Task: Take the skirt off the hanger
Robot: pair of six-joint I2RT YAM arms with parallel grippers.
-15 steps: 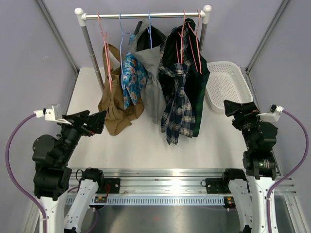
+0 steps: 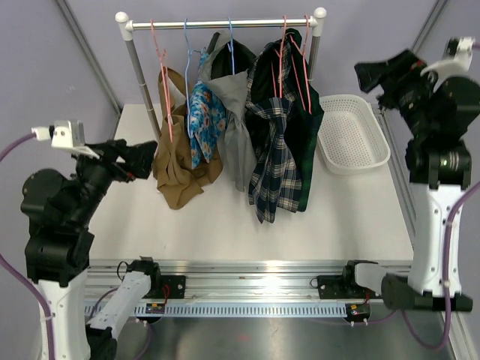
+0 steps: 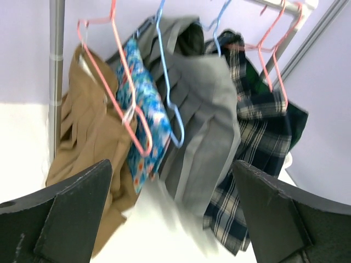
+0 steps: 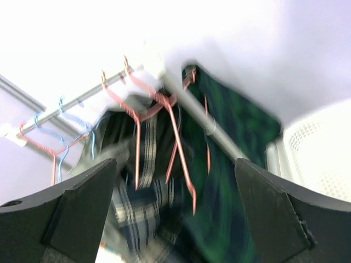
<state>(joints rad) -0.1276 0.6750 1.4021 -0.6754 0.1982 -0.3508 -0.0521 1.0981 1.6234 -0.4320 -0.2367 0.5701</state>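
The grey pleated skirt (image 2: 238, 139) hangs on a blue wire hanger (image 2: 231, 43) at the middle of the metal rail (image 2: 217, 24) up top, while the left gripper (image 2: 144, 159) at mid-left and the right gripper (image 2: 369, 75) at upper right both have their fingers spread wide apart.

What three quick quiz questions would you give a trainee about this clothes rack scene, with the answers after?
1. True or false: the left tool is gripping a garment.
2. Which piece hangs between the floral garment and the plaid garment? A: a red jumper. B: the grey pleated skirt. C: a white towel.
3. Fill in: the white basket sits on the table to the ___ of the rack.
Key: 1 false, it is open and holds nothing. 2 B. 3 right.
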